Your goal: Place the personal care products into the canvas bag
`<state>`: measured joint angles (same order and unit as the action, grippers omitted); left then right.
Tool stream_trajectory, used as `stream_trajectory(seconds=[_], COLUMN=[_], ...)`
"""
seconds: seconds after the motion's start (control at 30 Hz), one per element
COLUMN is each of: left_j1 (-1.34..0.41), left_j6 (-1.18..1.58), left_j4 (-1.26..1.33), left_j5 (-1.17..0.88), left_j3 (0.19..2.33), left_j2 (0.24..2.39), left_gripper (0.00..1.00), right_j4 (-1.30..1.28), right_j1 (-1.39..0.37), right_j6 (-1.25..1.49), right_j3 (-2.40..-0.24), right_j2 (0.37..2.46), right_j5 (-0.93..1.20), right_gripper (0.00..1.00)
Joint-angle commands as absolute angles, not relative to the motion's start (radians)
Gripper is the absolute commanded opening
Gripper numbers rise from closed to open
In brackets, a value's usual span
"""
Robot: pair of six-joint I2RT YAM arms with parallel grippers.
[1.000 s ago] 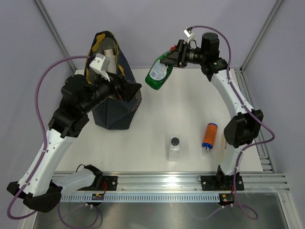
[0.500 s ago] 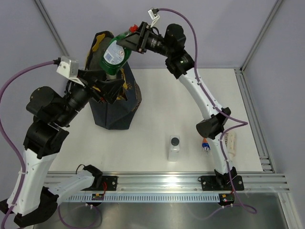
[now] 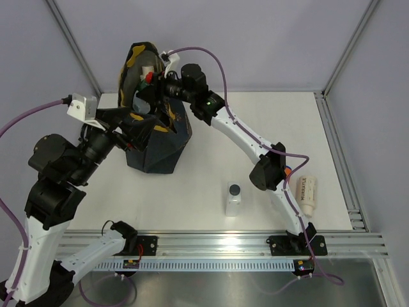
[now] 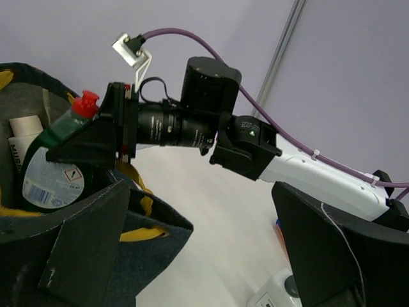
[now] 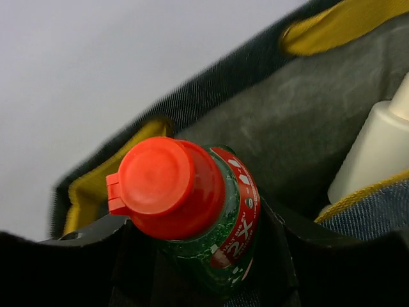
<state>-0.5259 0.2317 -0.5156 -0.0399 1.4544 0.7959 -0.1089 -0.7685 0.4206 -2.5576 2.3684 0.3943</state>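
You have just carried the green bottle (image 4: 46,167) across. A second ago it hung in the air over the desk (image 3: 211,137), right of the canvas bag (image 3: 156,150). Half a second ago it was above the bag's mouth, and now it has sunk in between the yellow-trimmed rims. From above, its red cap, green shoulder and pale label show. Your right fingers (image 4: 89,137) are clamped on either side of its neck, so it is in the bag but not yet let go. The right wrist view shows it tilted against the grey lining, with a whitish bottle (image 5: 374,147) already lying inside beside it. Your left arm has drawn back over the same second. The left fingers (image 4: 83,249) stand spread wide with nothing between them, one hanging just over the near rim. I cannot tell whether it touches the fabric or props the mouth open. I judge this item one release away from done, and a drop from here looks safe, since the bottle's body is already below the rim. On the desk you can still see a clear bottle (image 3: 234,198) with a dark cap and a cream tube (image 3: 307,194) at the right edge. A sliver of the orange bottle (image 3: 288,171) shows behind your right arm's elbow.
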Motion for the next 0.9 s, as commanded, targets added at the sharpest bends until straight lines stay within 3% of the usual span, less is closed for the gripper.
stream_trajectory(seconds=[0.0, 0.1, 0.13, 0.23, 0.37, 0.6, 0.87], left_j1=[-0.529, -0.529, -0.529, -0.529, -0.529, -0.529, -0.529], left_j6=[0.212, 0.206, 0.206, 0.209, 0.215, 0.227, 0.224], left_j4=[-0.502, -0.509, -0.509, -0.506, -0.506, -0.508, -0.517], left_j5=[-0.006, -0.005, -0.005, -0.005, -0.005, -0.003, -0.005], left_j3=[1.436, 1.43, 1.428, 1.411, 1.385, 1.37, 1.368], left_j2=[0.795, 0.796, 0.793, 0.773, 0.744, 0.721, 0.706], left_gripper=[0.99, 0.99, 0.99, 0.99, 0.99, 0.99, 0.99], right_j4=[0.026, -0.027, -0.05, -0.084, -0.101, -0.084, -0.066], right_j1=[-0.795, -0.804, -0.802, -0.804, -0.804, -0.804, -0.773], right_j6=[0.163, 0.121, 0.12, 0.097, 0.086, 0.156, 0.155], right_j3=[-2.525, -2.526, -2.536, -2.54, -2.556, -2.64, -2.58], right_j2=[2.252, 2.266, 2.279, 2.293, 2.286, 2.255, 2.163], right_j5=[0.405, 0.397, 0.387, 0.383, 0.39, 0.411, 0.527], right_gripper=[0.16, 0.33, 0.44, 0.57, 0.83, 0.92, 0.92])
